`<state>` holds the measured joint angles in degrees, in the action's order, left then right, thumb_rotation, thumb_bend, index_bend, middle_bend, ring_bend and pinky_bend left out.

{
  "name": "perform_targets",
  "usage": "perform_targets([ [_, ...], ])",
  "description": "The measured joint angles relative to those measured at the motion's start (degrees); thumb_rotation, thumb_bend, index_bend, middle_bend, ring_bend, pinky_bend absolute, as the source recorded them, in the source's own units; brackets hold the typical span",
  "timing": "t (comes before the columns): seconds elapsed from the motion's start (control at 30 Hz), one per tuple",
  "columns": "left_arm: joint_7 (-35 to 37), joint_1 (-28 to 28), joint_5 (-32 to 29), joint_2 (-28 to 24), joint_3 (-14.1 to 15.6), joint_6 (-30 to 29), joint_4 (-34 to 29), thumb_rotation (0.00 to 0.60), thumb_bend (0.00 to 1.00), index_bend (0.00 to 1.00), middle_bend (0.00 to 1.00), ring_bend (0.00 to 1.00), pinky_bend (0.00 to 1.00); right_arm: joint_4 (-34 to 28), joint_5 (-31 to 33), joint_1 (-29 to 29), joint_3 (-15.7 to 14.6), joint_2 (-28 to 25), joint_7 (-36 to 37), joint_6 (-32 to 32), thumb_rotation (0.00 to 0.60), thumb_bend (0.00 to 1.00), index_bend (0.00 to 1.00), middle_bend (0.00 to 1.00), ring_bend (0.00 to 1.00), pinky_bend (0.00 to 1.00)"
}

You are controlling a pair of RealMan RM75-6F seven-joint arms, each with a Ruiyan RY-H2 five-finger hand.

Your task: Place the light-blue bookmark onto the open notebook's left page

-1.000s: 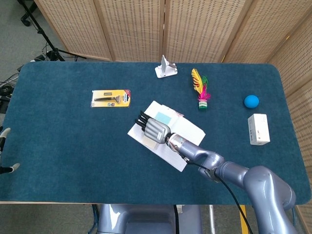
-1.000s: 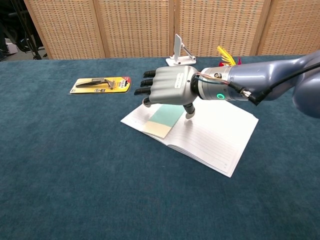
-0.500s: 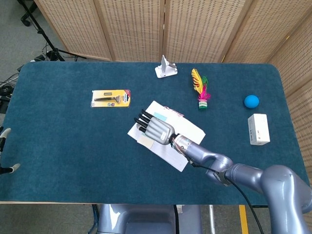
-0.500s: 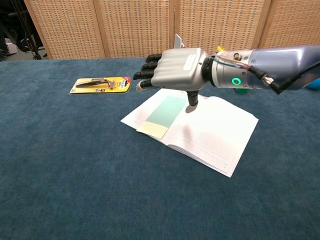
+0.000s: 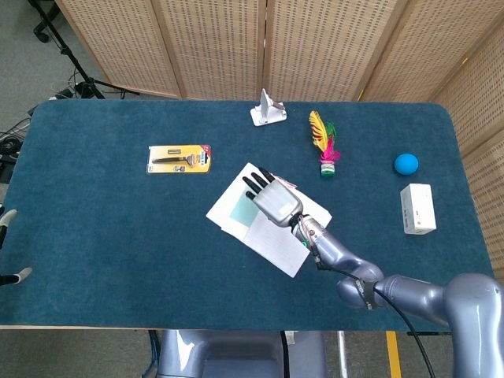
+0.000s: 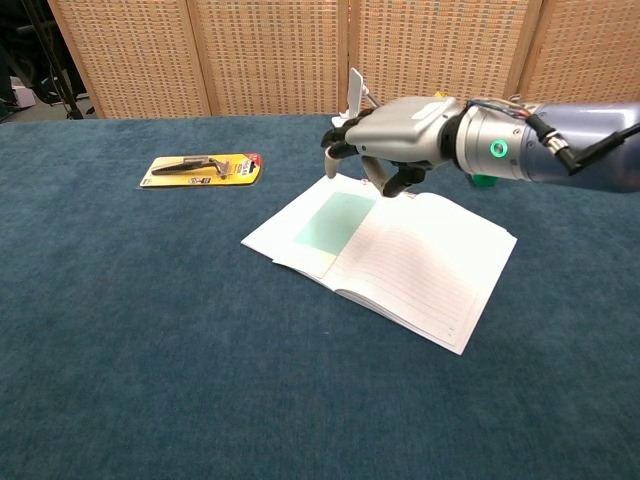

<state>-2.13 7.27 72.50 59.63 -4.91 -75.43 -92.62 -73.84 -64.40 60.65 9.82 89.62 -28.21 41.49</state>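
Observation:
The open notebook [image 5: 272, 236] [image 6: 420, 265] lies at the middle of the blue table. The light-blue bookmark [image 5: 240, 209] [image 6: 335, 218] lies flat on its left page, with nothing touching it. My right hand [image 5: 272, 197] [image 6: 400, 130] hovers above the notebook's spine and far edge, just right of the bookmark. Its fingers are half curled and hold nothing. Of my left hand [image 5: 8, 236] only two fingertips show at the left edge of the head view. They are apart, with nothing between them.
A yellow carded tool pack [image 5: 180, 158] [image 6: 203, 167] lies left of the notebook. A white stand [image 5: 268, 109] [image 6: 360, 100] sits at the far edge. A feather shuttlecock [image 5: 324, 146], a blue ball [image 5: 405, 163] and a white box [image 5: 417, 208] are to the right.
My right hand has lifted off the bookmark and drawn back to the right, uncovering it. The bookmark stays on the left page.

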Motion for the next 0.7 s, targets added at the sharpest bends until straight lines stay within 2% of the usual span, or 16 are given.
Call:
perform_targets([
  [0.17,0.2,0.4,-0.7,0.0,-0.2,0.9,0.3,0.600,0.00,0.00,0.00,0.00,0.00,2.8,3.5,0.7,-0.2,3.4,-2.0,-1.5,0.600,1.00,0.22,0.06,0.00,0.02],
  [0.4,0.9,0.7,-1.1,-0.3,-0.3,1.7,0.3,0.600,0.00,0.00,0.00,0.00,0.00,7.5,4.8,1.4,-1.1,7.0,-2.9,-2.3,0.600,1.00,0.22,0.06,0.00,0.03],
  [0.7,1.2,0.9,-1.6,-0.4,-0.5,2.2,0.6,0.600,0.00,0.00,0.00,0.00,0.00,11.2,4.0,1.5,-1.5,9.5,-0.6,-2.9,0.600,1.00,0.12,0.00,0.00,0.03],
])
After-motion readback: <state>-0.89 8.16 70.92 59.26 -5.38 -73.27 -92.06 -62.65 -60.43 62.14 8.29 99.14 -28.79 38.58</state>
